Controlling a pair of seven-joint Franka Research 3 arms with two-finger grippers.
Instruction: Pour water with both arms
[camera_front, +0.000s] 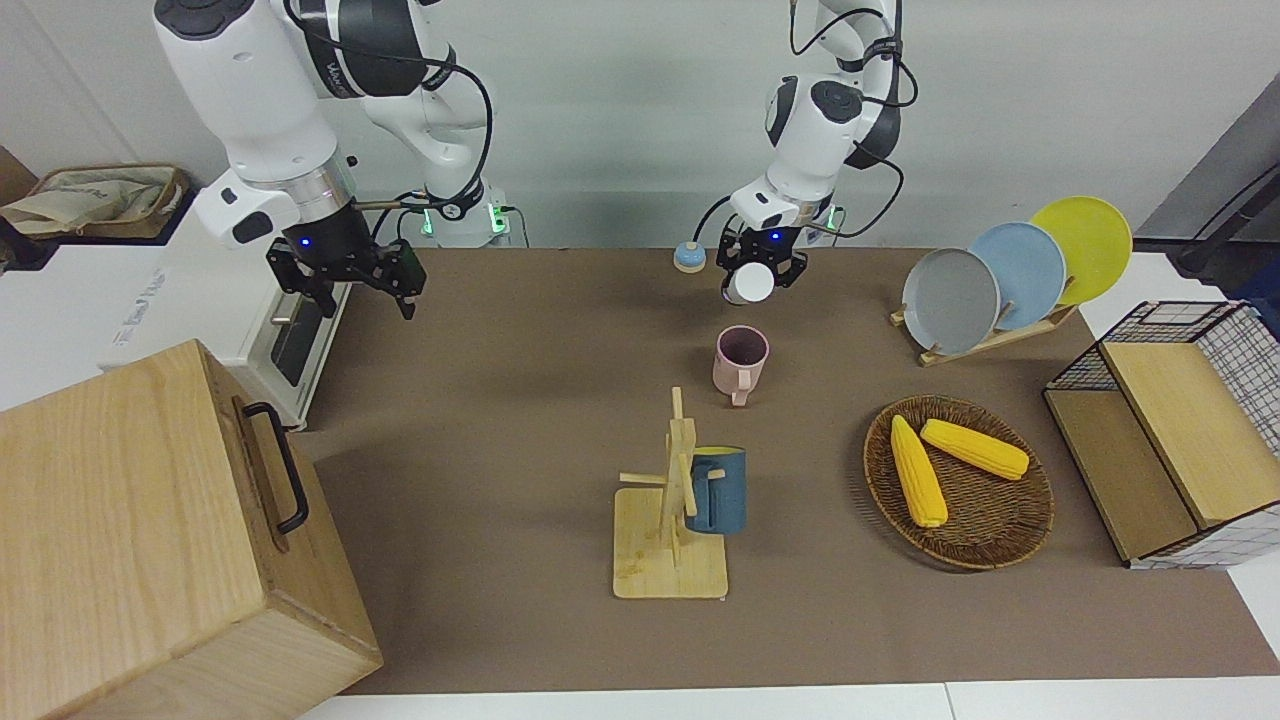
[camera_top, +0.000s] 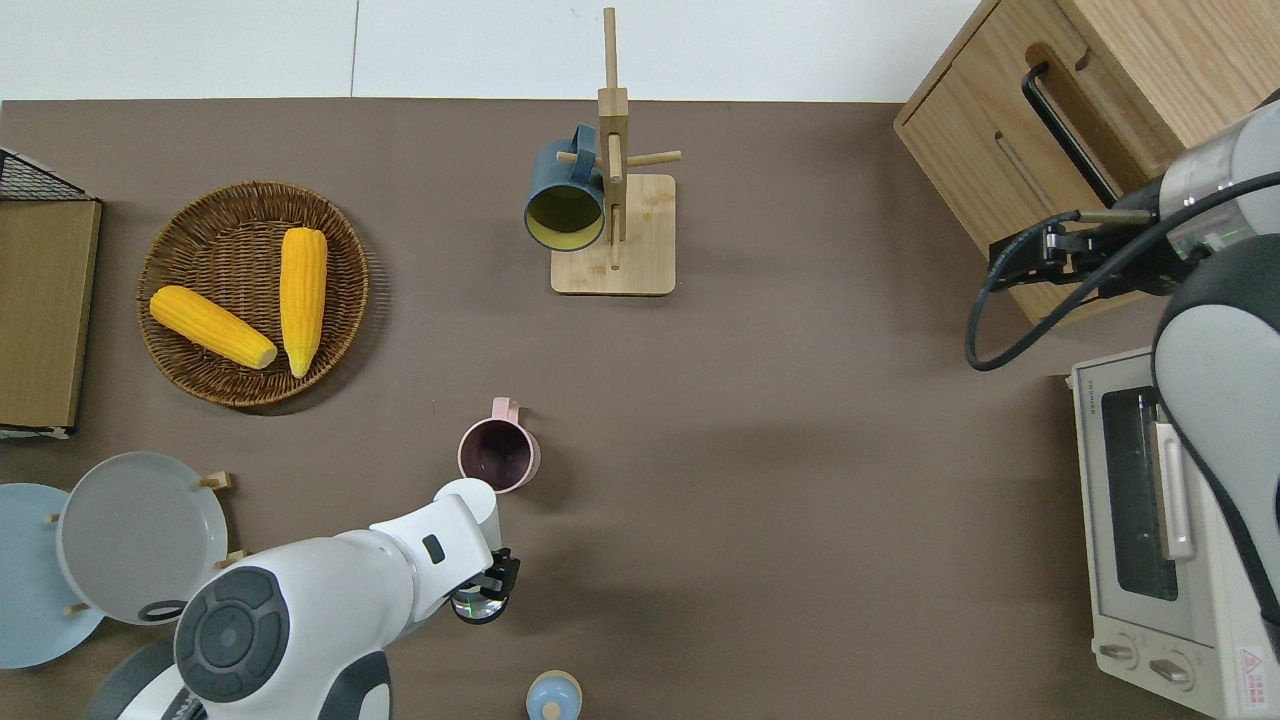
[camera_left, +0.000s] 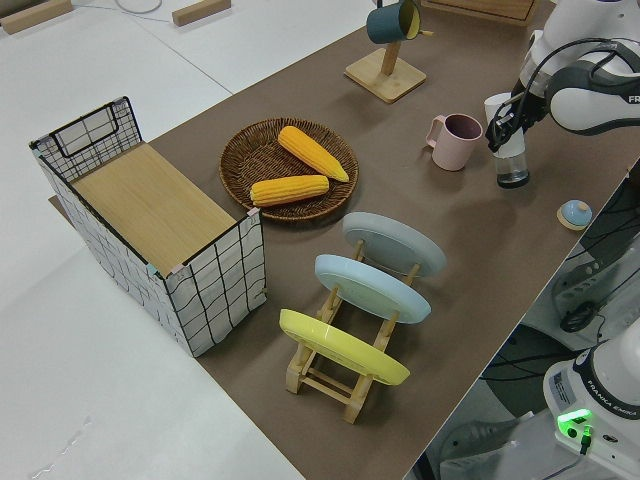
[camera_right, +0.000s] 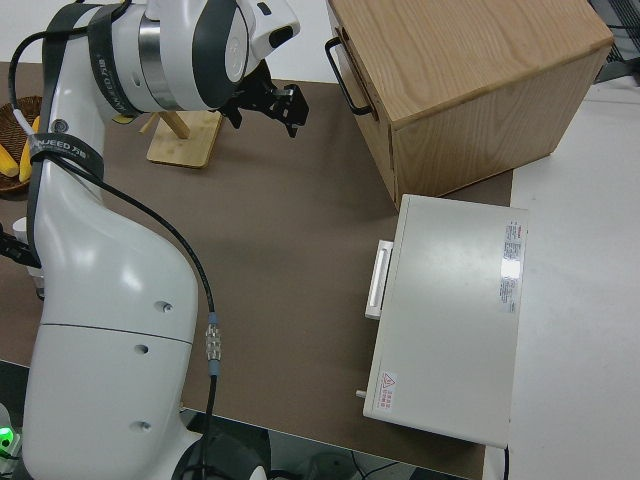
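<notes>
My left gripper (camera_front: 760, 268) is shut on a clear bottle with a white cap (camera_front: 748, 284). It holds the bottle nearly upright, with the base at or just above the table. The bottle is beside the pink mug (camera_front: 741, 358) and nearer to the robots than it. The overhead view shows the cap (camera_top: 470, 497) next to the mug's rim (camera_top: 497, 455). The left side view shows the bottle (camera_left: 511, 160) and the mug (camera_left: 455, 140) a little apart. My right gripper (camera_front: 345, 288) is open and empty, over the corner of the wooden box (camera_top: 1050, 120).
A bamboo mug rack with a blue mug (camera_front: 715, 490) stands mid-table. A wicker basket (camera_front: 985, 545) holds two corn cobs. A plate rack (camera_front: 985, 285), a wire basket (camera_front: 1180, 420), a small blue bell (camera_front: 688, 258) and a toaster oven (camera_top: 1160, 520) are also here.
</notes>
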